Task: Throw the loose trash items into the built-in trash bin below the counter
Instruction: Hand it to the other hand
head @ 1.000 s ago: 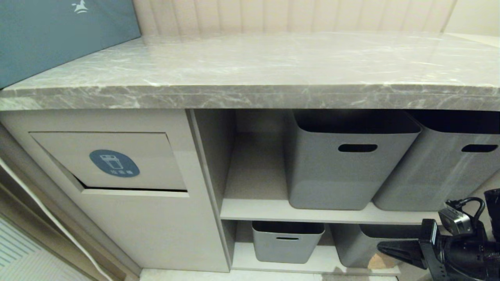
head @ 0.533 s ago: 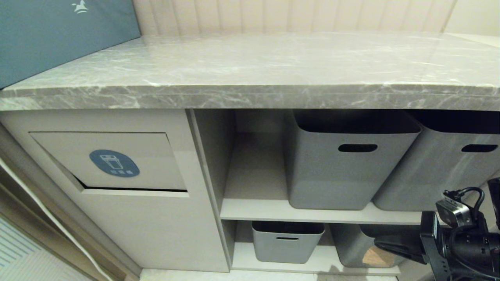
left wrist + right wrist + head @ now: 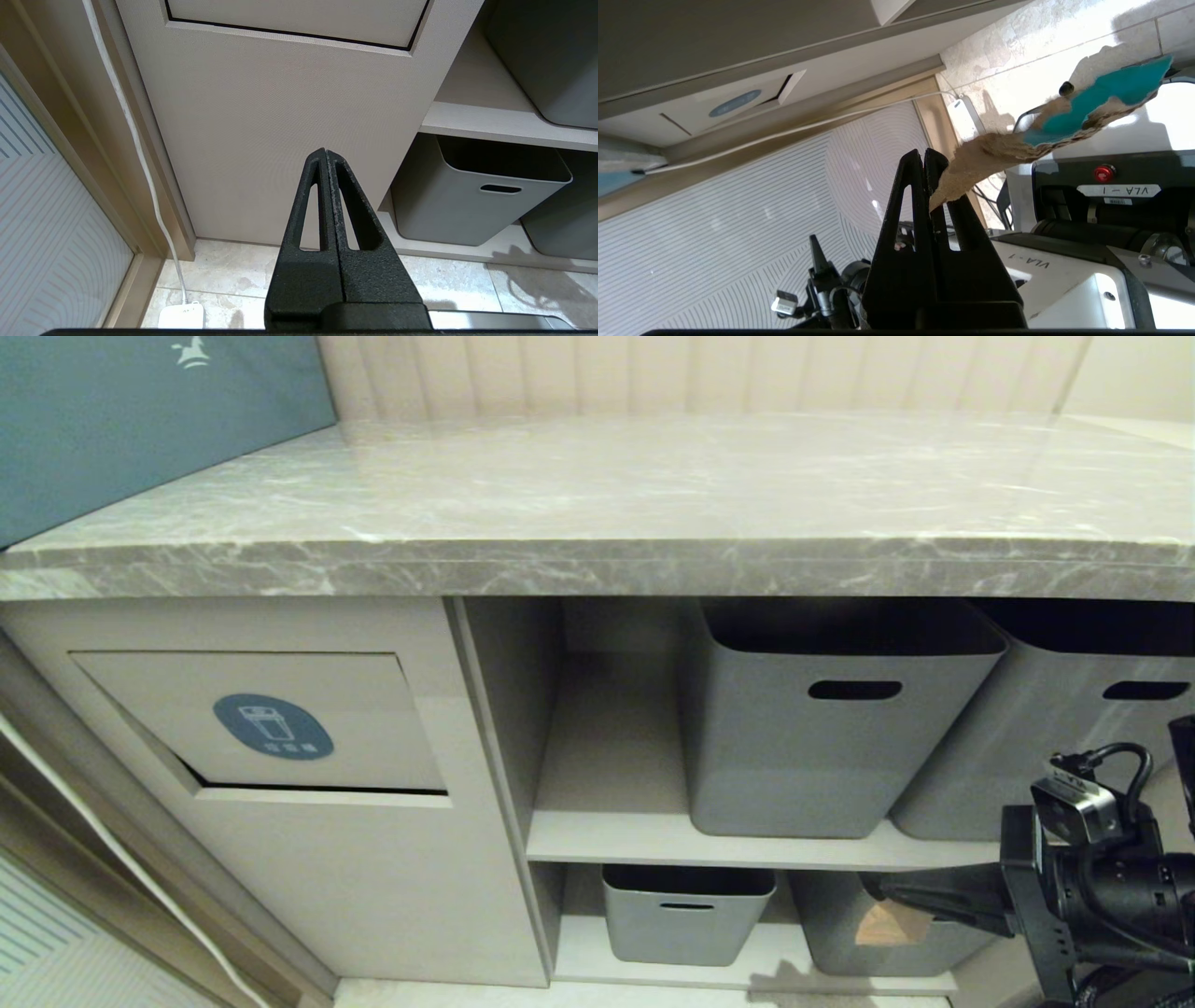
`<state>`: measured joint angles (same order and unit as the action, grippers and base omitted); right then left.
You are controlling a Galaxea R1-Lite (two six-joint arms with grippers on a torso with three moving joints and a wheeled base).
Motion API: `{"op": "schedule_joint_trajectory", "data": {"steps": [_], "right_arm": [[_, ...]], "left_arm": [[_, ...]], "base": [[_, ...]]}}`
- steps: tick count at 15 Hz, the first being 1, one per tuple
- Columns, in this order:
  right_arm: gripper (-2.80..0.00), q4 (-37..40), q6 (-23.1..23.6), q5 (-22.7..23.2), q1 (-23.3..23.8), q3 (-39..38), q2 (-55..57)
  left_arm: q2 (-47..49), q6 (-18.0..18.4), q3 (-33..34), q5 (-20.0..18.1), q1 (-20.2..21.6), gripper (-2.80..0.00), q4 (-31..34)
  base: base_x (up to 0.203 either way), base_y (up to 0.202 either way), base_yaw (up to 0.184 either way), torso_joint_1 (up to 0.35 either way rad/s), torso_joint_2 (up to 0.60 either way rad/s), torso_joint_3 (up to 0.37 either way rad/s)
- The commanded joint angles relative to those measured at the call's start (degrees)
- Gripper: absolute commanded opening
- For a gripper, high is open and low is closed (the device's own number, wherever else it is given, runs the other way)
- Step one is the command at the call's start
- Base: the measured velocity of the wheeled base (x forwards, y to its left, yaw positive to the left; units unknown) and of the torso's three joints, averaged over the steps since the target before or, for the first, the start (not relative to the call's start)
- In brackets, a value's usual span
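We read "VLA-1", shown upside down, on a white label [image 3: 1118, 190] and again on the robot's grey housing [image 3: 1035, 264], lower right. The blue-grey bin sticker's [image 3: 273, 726] small characters were illegible.

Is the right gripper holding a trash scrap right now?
Yes, in the right wrist view the right gripper is shut on a tan cardboard scrap with turquoise tape, pinched by one end.
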<state>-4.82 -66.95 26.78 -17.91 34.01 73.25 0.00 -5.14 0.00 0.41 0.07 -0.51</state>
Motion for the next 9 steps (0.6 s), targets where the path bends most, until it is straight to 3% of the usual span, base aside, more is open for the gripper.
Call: {"op": "schedule_joint_trajectory", "data": {"steps": [1, 9], "right_arm": [[-2.80, 0.5, -0.4, 0.2, -0.5, 1.1, 0.1], [-2.80, 3.6, -0.5, -0.1, -5.1, 5.9, 1.2]], "left_arm": [[0.1, 0.0, 0.2, 0.0, 0.0, -2.80, 0.0], [0.1, 0.0, 0.2, 0.0, 0.0, -2.80, -0.1]], "base": [[0.000, 0.000, 0.000, 0.000, 0.00, 0.000], [0.000, 0.000, 0.000, 0.000, 0.00, 0.000]]}}
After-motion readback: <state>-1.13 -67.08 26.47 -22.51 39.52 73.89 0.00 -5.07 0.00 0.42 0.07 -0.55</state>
